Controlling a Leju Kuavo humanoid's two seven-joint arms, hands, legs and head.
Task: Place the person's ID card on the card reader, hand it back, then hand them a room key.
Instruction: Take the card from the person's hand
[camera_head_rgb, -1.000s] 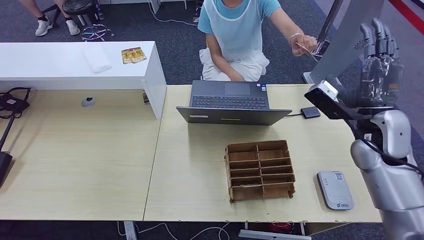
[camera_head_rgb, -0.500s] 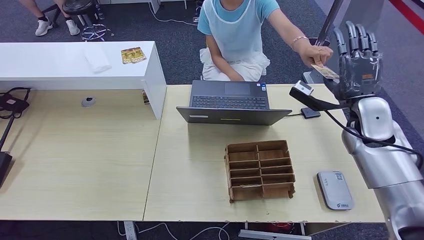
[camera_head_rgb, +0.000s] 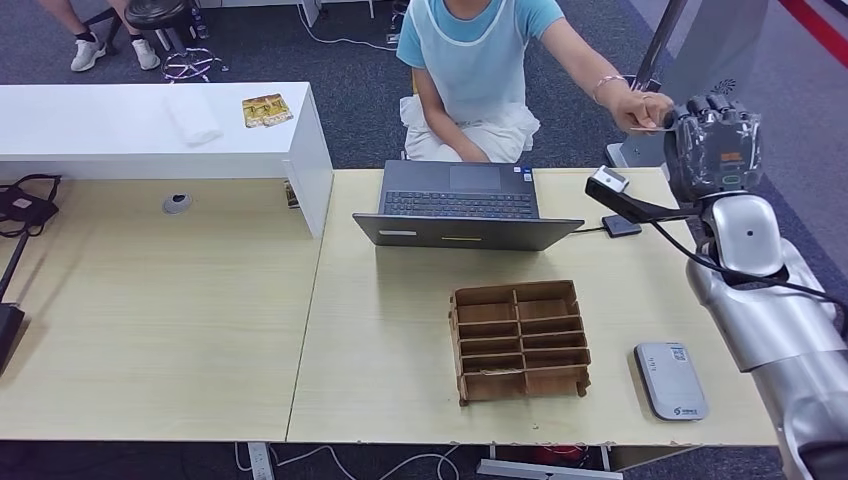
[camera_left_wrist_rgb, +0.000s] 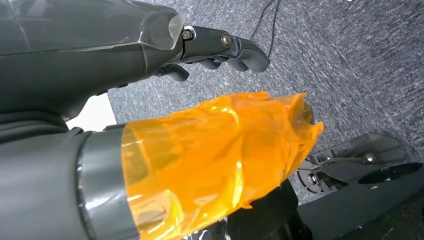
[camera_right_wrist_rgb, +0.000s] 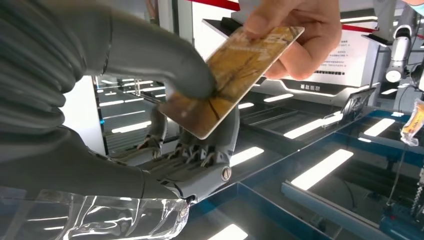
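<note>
ID card (camera_right_wrist_rgb: 231, 75) pinched between thumb and fingers of right hand (camera_head_rgb: 712, 146), raised beyond the tabletop (camera_head_rgb: 400, 330) far edge, person's hand (camera_right_wrist_rgb: 295, 35) gripping its other end, card reader (camera_head_rgb: 670, 380) near front edge, left hand (camera_left_wrist_rgb: 150, 100) holding nothing, fingers curled.

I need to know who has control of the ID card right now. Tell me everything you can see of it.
The ID card is a thin, flat rectangle with a brown-gold mottled print and pale edges, looking like plastic. It is held up in the air, tilted. The person's hand pinches one end; the right hand has its thumb pressed on the other end, fingers behind. Both are touching it.
</note>
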